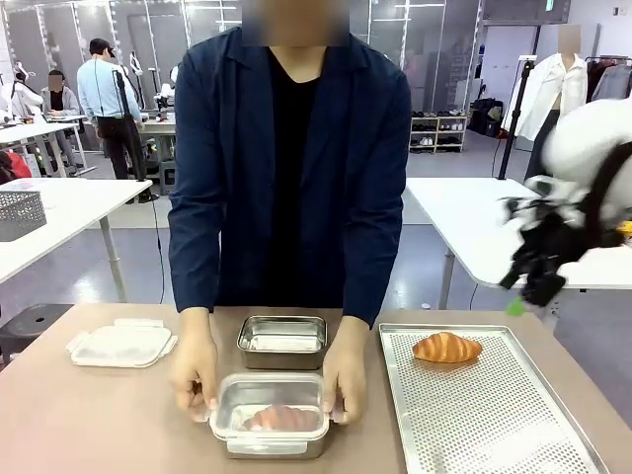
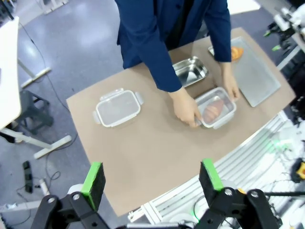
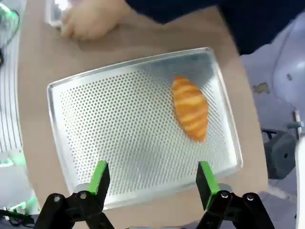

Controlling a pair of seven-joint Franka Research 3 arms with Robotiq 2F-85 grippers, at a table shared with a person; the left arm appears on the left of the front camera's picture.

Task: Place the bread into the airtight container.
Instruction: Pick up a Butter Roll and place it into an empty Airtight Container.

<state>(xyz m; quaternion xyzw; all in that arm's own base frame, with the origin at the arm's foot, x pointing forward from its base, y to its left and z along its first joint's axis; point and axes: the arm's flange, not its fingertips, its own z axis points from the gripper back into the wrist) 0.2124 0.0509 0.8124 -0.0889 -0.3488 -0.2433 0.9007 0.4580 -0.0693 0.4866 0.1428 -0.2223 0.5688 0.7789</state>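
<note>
My right gripper [image 3: 152,175] hangs wide open and empty above the tray [image 3: 119,119] — best come straight down, fingers [image 3: 101,174] straddling the bread [image 3: 190,114] across its narrow width — and squeeze gently.

Golden croissant [image 1: 446,347] glowing on a silver tray [image 1: 484,415].
Orange-brown stripes are banding the croissant, fine holes are dotting the tray; the tabletop [image 1: 99,415] is looking plain tan, the lid [image 1: 120,346] milky white, and the person's jacket [image 1: 217,168] is showing navy over a black shirt [image 1: 291,148].

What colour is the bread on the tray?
The croissant is golden orange with paler stripes; clearest in the right wrist view.
</note>
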